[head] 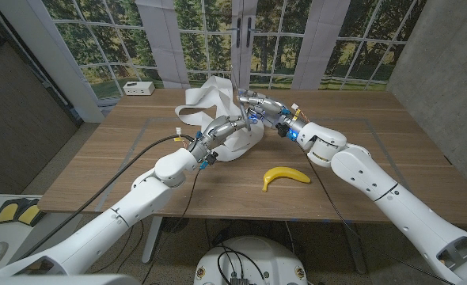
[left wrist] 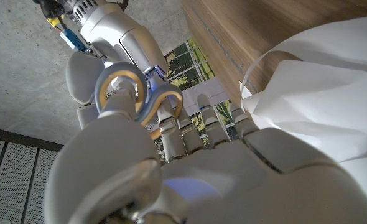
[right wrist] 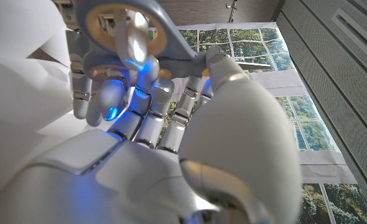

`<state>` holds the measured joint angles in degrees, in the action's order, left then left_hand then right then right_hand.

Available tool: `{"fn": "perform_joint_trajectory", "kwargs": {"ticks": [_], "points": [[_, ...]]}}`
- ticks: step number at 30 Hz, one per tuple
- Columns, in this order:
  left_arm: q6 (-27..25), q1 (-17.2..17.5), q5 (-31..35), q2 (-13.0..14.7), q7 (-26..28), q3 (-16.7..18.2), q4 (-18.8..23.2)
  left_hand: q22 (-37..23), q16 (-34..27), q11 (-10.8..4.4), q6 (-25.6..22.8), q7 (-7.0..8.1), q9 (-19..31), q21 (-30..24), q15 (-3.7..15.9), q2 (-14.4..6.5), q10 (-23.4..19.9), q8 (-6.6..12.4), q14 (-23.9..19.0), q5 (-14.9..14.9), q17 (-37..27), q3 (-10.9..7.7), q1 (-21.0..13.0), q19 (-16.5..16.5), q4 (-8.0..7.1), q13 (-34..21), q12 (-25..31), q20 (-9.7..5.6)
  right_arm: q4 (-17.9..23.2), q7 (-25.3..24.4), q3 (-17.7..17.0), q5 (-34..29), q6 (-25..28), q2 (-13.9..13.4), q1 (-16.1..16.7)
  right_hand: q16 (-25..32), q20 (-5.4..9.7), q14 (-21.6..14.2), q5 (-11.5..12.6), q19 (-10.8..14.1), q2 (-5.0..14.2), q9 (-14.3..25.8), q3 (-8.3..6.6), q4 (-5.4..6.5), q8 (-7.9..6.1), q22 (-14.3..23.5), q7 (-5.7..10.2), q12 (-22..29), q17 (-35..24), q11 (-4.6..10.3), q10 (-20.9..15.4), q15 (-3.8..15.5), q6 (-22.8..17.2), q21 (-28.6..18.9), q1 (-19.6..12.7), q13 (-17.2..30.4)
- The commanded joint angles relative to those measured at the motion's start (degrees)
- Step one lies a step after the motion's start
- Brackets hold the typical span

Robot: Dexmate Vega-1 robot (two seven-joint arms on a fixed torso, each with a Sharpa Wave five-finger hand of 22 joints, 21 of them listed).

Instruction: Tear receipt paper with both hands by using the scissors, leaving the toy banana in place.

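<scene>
- White, crumpled receipt paper [head: 218,107] lies in a loose heap at the middle of the brown wooden table [head: 376,158], toward its far side, with one fold standing up above the rest.
- The robot's left hand [head: 222,128], silver-grey, is raised above the near side of that heap; in the left wrist view its fingers [left wrist: 171,134] point away from the camera beside the paper [left wrist: 320,93], but whether they pinch the sheet cannot be told.
- The robot's right hand [head: 263,109] is up at the heap's right edge, close to the left hand, and holds the grey-handled scissors [head: 245,101].
- In the right wrist view a finger [right wrist: 129,37] is threaded through one of the round grey handle loops of the scissors [right wrist: 124,28], the loop lined in pale yellow, with the other fingers curled just beneath it.
- The left wrist view shows the same two handle loops [left wrist: 134,93] with the right hand [left wrist: 93,81] clasped on them.
- The blades show as a thin grey line rising from the hands, and look closed together.
- The yellow curved toy banana [head: 285,176] lies on the table's near part, well apart from the paper and both hands, untouched.
</scene>
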<state>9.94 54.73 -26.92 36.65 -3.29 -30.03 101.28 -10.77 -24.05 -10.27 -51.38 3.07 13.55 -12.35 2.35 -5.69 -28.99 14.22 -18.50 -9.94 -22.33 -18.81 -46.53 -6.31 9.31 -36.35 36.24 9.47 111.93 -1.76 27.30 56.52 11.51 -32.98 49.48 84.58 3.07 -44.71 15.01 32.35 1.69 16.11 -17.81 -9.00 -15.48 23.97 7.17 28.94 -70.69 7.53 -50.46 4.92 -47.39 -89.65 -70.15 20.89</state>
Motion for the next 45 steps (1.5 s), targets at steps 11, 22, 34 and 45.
{"fn": "perform_joint_trajectory", "kwargs": {"ticks": [11,22,34,45], "points": [[-0.3,1.09,-0.36,-1.92,4.39,1.04,-0.27,-1.53,-21.67,-1.4,-5.77,-0.31,11.98,-1.93,6.22,0.34,4.54,8.66,-2.7,-0.05,-26.09,4.73,-8.34,-4.13,-0.09,-34.31,26.66,0.47,-0.36,-1.48,0.81,-0.46,1.12,0.76,-1.0,0.69,9.01,-0.18,-0.03,0.13,3.52,0.11,-0.55,-0.1,-0.16,-0.07,0.11,0.03,-0.06,1.56,-2.4,7.49,-0.52,0.04,-3.02,2.58],[-0.67,0.89,1.62,-3.18,7.15,0.54,0.1,-2.52,-34.84,-1.34,-0.36,1.08,24.1,-3.55,7.09,0.42,2.17,16.51,-4.25,-0.16,-36.34,6.96,-10.37,-7.07,-0.46,-35.08,40.2,-0.42,-0.99,-1.44,0.33,0.0,1.48,0.65,-1.2,0.8,9.03,-0.15,-0.09,0.14,3.51,0.12,-0.63,-0.11,-0.02,-0.1,0.05,-0.19,-0.04,1.54,-2.38,7.48,-0.36,0.04,-2.98,2.7],[-2.5,0.91,2.59,-3.58,9.28,0.28,1.31,-5.63,-47.31,-1.18,5.72,1.82,48.53,-7.11,6.9,-0.89,-1.05,36.29,-3.83,-0.2,-38.74,8.84,-12.74,-9.58,-1.02,-35.31,54.67,-1.87,-1.06,-1.77,-0.04,0.51,1.98,0.52,-1.21,0.89,9.02,-0.13,-0.14,0.1,3.52,0.12,-0.71,-0.11,0.12,-0.12,0.02,-0.28,-0.03,1.38,-2.53,7.49,-0.22,0.04,-2.94,2.88],[-2.77,2.33,2.48,-5.3,12.89,0.77,2.16,-7.53,-53.72,-1.38,6.16,1.48,58.08,-9.65,7.49,-1.0,-4.86,52.37,-6.21,-0.37,-35.32,9.49,-14.53,-10.45,-0.75,-35.47,54.94,-1.93,-0.78,-2.01,-0.08,0.29,2.15,0.19,-1.12,0.97,9.01,-0.11,-0.19,0.19,3.49,0.12,-0.76,-0.1,0.22,-0.15,-0.09,-0.44,-0.03,1.36,-2.64,7.49,-0.19,0.01,-2.86,2.96]]}}
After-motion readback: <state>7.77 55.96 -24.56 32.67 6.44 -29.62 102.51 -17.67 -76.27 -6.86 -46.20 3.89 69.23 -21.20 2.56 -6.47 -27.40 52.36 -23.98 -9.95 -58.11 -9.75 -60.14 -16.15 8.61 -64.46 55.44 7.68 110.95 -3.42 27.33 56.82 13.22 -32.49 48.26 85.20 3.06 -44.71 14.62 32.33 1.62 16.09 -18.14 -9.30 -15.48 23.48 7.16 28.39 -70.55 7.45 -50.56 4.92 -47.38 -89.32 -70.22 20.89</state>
